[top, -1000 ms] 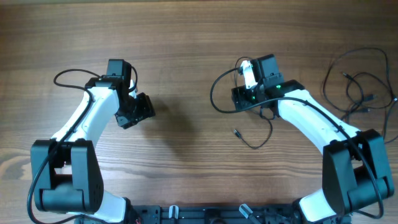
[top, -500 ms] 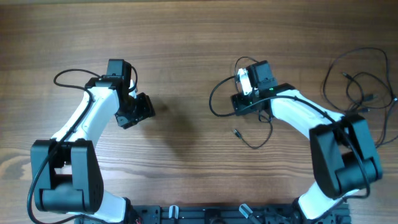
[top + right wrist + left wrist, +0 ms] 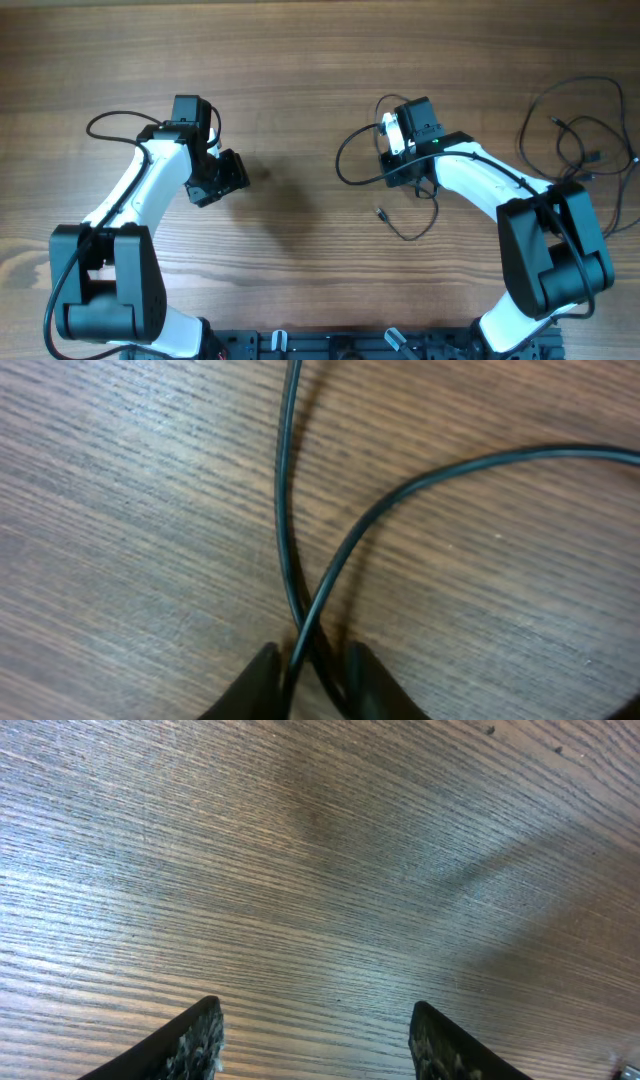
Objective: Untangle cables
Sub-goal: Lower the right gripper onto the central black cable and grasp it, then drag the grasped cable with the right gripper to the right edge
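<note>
A thin black cable (image 3: 343, 160) loops on the wood left of my right gripper (image 3: 392, 172), and its small plug end (image 3: 380, 212) lies just below. In the right wrist view two strands of this cable (image 3: 288, 510) cross right between the fingers, and my right gripper (image 3: 312, 678) is closing on that crossing, low at the table. More cables (image 3: 575, 140) lie in a loose tangle at the far right. My left gripper (image 3: 226, 176) hangs open over bare wood; the left wrist view shows nothing between the tips of the left gripper (image 3: 318, 1042).
The left arm's own thicker black cable (image 3: 100, 122) arcs out beside the left arm. The wooden table (image 3: 300, 60) stretches across the back. The arms' bases (image 3: 330, 345) stand along the front edge.
My right arm came down over the cable loop, and its jaws are closing on the crossing strands. The left arm has not moved.
</note>
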You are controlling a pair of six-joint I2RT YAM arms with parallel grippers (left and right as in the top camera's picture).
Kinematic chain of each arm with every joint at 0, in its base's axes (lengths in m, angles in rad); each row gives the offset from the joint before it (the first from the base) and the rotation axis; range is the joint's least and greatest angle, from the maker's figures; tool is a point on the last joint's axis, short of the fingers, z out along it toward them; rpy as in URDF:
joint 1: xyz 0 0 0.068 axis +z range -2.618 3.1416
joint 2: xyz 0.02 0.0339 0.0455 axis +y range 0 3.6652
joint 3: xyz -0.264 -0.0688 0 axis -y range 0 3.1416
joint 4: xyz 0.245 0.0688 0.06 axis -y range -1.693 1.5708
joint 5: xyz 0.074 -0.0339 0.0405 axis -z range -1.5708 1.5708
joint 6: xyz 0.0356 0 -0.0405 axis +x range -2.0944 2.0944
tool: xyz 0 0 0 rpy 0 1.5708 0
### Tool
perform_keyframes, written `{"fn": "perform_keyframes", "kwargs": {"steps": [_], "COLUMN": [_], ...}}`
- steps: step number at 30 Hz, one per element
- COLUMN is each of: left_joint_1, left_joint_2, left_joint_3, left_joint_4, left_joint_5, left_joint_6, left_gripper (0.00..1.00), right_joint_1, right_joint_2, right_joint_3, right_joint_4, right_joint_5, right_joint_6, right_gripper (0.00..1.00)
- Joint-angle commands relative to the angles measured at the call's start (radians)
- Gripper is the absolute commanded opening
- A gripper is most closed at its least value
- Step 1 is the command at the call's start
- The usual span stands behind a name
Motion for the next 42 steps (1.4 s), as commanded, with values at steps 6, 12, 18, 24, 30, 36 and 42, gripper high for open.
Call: {"fn": "perform_keyframes", "kwargs": {"steps": [6, 12, 18, 24, 30, 36, 42], "left_joint_1": [0.004, 0.004, 0.004, 0.004, 0.004, 0.004, 0.004], "left_joint_2": [-0.016, -0.016, -0.016, -0.016, -0.016, -0.016, -0.016], "left_joint_3": [0.003, 0.003, 0.003, 0.003, 0.003, 0.003, 0.003], "left_joint_4": [-0.002, -0.002, -0.002, -0.012, -0.012, -0.012, -0.012], "left_joint_5": [-0.005, -0.005, -0.005, -0.005, -0.005, -0.005, -0.005], "left_joint_6": [-0.002, -0.002, -0.002, -0.002, -0.002, -0.002, -0.002], "left_gripper": [0.61, 0.61, 0.61, 0.61, 0.61, 0.61, 0.62], "right_joint_1": [0.004, 0.004, -0.002, -0.076, -0.223, -0.421, -0.601], "right_joint_2": [0.047, 0.040, -0.033, -0.144, -0.202, -0.207, -0.208], "right_joint_3": [-0.026, -0.005, 0.103, 0.339, 0.595, 0.821, 0.871], "right_joint_4": [-0.047, -0.092, -0.193, -0.392, -0.588, -0.706, -0.699], "right_joint_5": [-0.119, -0.127, -0.178, -0.162, -0.101, -0.033, 0.042], "right_joint_6": [0.053, 0.087, 0.113, 0.110, 0.087, 0.011, -0.003], "right_gripper": [0.04, 0.04, 0.04, 0.04, 0.04, 0.04, 0.04]}}
